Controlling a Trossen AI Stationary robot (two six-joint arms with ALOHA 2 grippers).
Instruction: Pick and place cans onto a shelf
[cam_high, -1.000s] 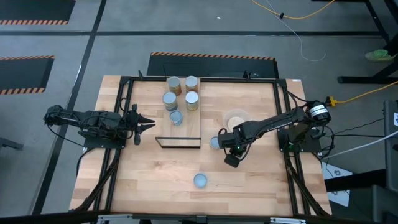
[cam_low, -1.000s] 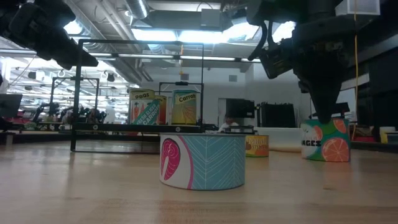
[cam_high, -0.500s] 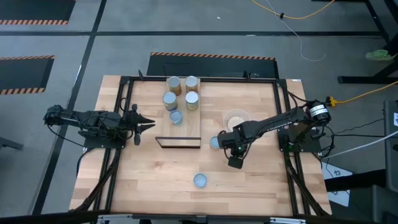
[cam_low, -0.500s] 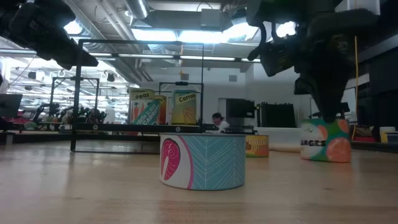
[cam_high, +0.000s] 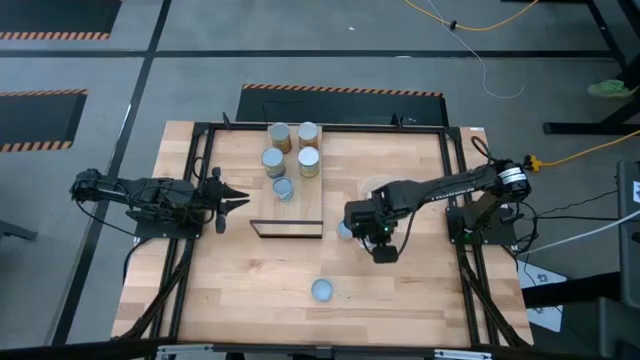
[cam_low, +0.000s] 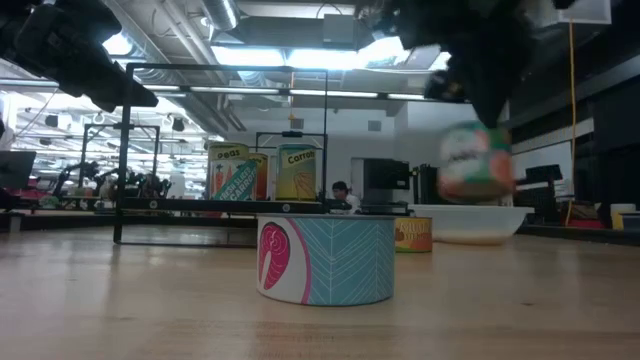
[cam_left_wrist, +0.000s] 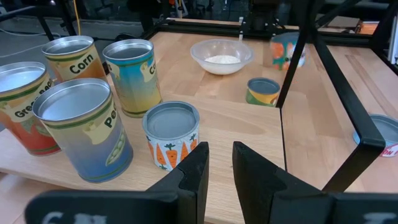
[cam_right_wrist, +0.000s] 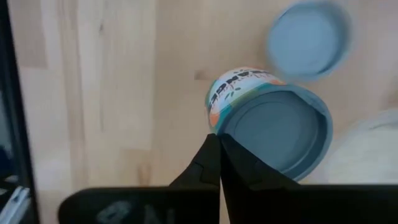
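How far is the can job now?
Done: five cans stand on the shelf. In hand: the right hand holds an orange-print can above the table. Left: that can, the salmon can and a small can on the table. The left hand waits beside the shelf.

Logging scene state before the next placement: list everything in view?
shelf: one, light wood with black frame, on the table
shelf cans: five, silver tops, mixed labels, standing on the shelf
teal can: one, alone on the table
short can: one, yellow-green, on the table near the bowl
orange can: one, held off the table
bowl: one, clear, pale contents
left gripper: open, beside the shelf
right gripper: shut on the orange can's rim
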